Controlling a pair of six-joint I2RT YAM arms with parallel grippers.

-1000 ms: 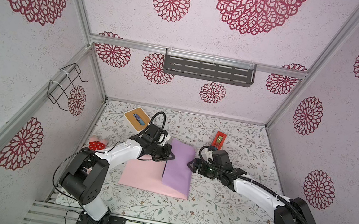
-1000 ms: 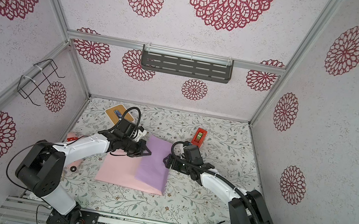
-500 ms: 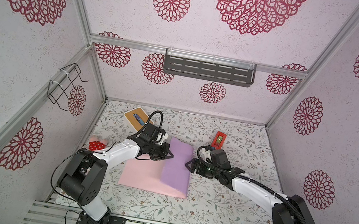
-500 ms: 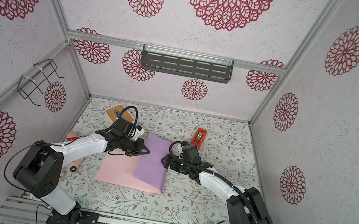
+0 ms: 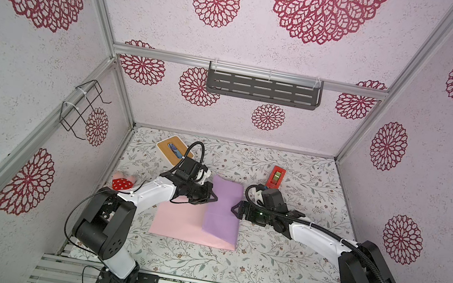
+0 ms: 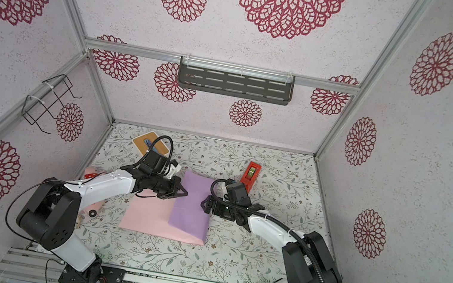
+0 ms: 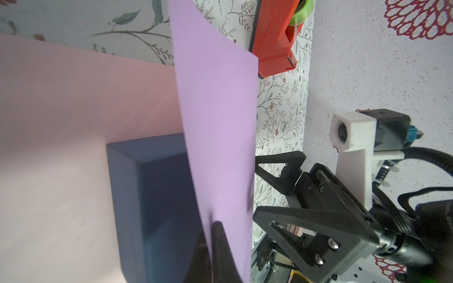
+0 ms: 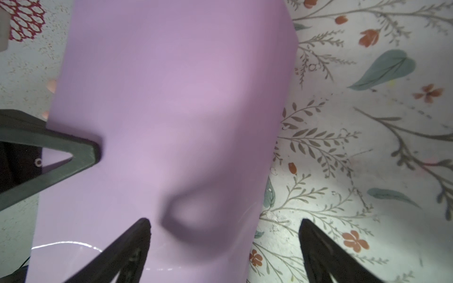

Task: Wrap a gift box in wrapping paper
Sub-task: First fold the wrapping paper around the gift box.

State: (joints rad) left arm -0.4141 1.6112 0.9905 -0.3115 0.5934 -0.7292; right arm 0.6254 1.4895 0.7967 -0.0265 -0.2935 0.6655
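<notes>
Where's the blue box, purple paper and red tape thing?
gift box (image 7: 159,208), left wrist view, dark face
wrapping paper (image 5: 223,207), in a top view, lilac flap
tape dispenser (image 5: 273,182), in a top view, red body

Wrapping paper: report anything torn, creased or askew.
Nothing stands out: the pink-and-lilac wrapping paper looks smooth and untorn, its lilac flap folded over the matte navy-blue gift box and pinched by the left gripper.

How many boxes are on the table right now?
2. The gift box sits on the wrapping paper under its lifted lilac flap, visible only in the left wrist view. The wooden-topped box stands at the back left. No others show.
</notes>
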